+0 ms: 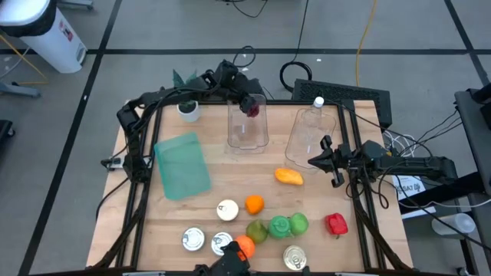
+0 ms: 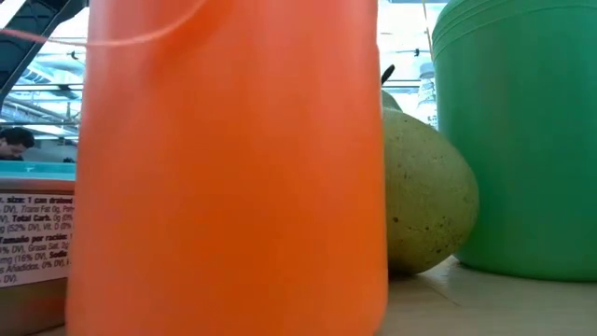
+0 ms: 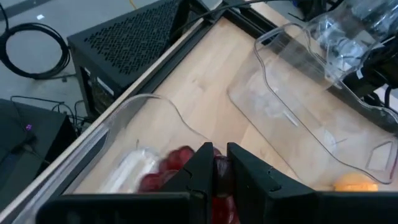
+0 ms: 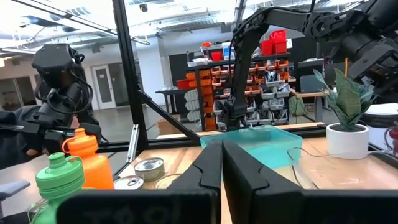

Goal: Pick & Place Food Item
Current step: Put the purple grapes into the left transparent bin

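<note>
Left end effector clamped on a red food item, above the clear container at worktop's far side. Right end effector closed, empty, right side.

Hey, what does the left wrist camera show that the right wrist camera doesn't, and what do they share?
Only the left wrist view: the left gripper shut on a red food item over a clear container, plus a yellow fruit. Only the right wrist view: the shut right gripper, a teal bin, orange bottle, green bottle and potted plant. Both show the wooden table.
</note>
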`<state>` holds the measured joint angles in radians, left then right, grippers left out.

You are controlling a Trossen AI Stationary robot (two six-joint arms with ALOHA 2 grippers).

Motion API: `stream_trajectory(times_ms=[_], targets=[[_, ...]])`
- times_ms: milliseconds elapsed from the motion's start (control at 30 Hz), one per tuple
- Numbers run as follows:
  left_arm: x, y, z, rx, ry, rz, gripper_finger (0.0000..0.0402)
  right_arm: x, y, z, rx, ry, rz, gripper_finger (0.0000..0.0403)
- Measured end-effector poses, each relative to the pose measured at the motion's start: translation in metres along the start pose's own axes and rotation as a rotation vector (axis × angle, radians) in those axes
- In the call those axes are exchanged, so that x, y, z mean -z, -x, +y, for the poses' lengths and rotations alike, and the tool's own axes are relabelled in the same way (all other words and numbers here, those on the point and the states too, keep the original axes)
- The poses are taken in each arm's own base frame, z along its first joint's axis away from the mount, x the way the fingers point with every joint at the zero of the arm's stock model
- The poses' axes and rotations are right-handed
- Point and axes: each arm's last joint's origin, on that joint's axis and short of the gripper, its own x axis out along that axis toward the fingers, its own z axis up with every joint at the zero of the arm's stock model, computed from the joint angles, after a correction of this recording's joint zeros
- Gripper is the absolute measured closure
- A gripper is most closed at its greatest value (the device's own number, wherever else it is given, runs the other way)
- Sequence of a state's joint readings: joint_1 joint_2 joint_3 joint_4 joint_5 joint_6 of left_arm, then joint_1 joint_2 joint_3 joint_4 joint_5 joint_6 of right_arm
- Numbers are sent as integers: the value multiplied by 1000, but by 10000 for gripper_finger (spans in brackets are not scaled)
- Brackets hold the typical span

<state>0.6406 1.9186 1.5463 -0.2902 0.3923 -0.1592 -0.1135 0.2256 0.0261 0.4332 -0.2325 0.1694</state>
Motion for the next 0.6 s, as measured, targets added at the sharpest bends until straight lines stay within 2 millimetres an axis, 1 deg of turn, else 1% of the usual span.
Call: stream_trajectory(times_ms=[367,467,600], targets=[[1,-2,-4,8,2,6,349,0,0,0,0,1,0,399],[1,-2,-4,7,19,6,326,0,0,0,0,0,3,399],[2,-2,-4,7,31,12,271,0,0,0,1,-1,5,399]])
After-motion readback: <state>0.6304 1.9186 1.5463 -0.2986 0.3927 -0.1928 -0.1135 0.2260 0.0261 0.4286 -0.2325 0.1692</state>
